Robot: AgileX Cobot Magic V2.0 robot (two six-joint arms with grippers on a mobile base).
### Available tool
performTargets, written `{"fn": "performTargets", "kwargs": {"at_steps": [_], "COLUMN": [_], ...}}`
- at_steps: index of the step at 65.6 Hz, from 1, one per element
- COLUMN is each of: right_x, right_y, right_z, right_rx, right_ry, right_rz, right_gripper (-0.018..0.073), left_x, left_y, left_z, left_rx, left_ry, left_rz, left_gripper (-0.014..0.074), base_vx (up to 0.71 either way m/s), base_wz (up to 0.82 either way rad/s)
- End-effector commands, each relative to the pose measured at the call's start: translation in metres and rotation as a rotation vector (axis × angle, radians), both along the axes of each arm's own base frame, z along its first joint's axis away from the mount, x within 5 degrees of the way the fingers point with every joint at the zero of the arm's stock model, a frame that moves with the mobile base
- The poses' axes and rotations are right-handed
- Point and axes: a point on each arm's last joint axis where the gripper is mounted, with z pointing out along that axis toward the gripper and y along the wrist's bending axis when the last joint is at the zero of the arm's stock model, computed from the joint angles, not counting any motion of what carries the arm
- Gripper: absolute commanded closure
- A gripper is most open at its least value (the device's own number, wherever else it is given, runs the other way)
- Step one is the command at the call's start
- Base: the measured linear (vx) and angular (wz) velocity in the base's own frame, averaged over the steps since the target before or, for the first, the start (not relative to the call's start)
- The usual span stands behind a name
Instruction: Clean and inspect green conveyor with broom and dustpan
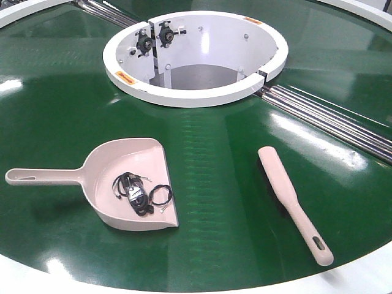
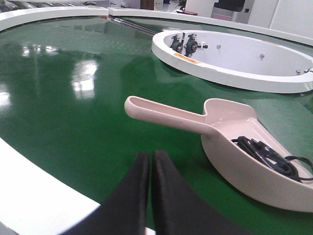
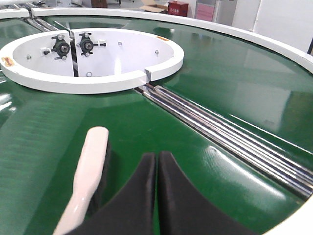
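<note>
The green conveyor (image 1: pixel 208 159) fills the front view. On it at the left lies the beige-pink dustpan (image 1: pixel 113 174), handle pointing left, with a tangle of black cables (image 1: pixel 138 193) inside. The broom (image 1: pixel 291 199) lies at the right, bristles down, handle toward the near edge. In the left wrist view my left gripper (image 2: pixel 150 157) is shut and empty, hovering just short of the dustpan (image 2: pixel 230 137) handle. In the right wrist view my right gripper (image 3: pixel 157 157) is shut and empty, just right of the broom (image 3: pixel 90 166). Neither gripper shows in the front view.
The white circular centre hub (image 1: pixel 196 95) with bearing mounts stands behind both tools. Steel roller strips (image 1: pixel 331 119) cross the belt at the right, and another strip (image 1: pixel 104 12) runs at the upper left. The white outer rim (image 1: pixel 343 282) bounds the near edge.
</note>
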Motion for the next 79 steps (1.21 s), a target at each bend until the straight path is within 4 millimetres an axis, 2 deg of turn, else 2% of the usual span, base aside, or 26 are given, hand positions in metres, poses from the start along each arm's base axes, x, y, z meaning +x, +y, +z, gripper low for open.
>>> {"fn": "performTargets", "kwargs": {"at_steps": [1, 11, 15, 79], "right_x": [-0.004, -0.013, -0.014, -0.013], "right_y": [-0.001, -0.002, -0.001, -0.001], "right_z": [-0.008, -0.065, -0.077, -0.074], "right_rx": [-0.015, -0.015, -0.009, -0.008], "right_ry": [-0.131, -0.134, -0.094, -0.125], "right_rz": [-0.012, -0.014, -0.013, -0.014], "right_gripper": [0.0567, 0.0567, 0.0567, 0.0567], "left_x": [0.000, 0.000, 0.000, 0.000], "left_y": [-0.001, 0.000, 0.000, 0.000], "left_z": [0.001, 0.001, 0.001, 0.001], "left_rx": [-0.012, -0.012, -0.012, -0.011], "left_ry": [-0.071, -0.070, -0.070, -0.067], "left_rz": [-0.004, -0.004, -0.004, -0.003], "left_gripper": [0.0603, 0.0603, 0.0603, 0.0603], "base_vx": [0.00, 0.00, 0.00, 0.00], "base_wz": [0.00, 0.00, 0.00, 0.00]}}
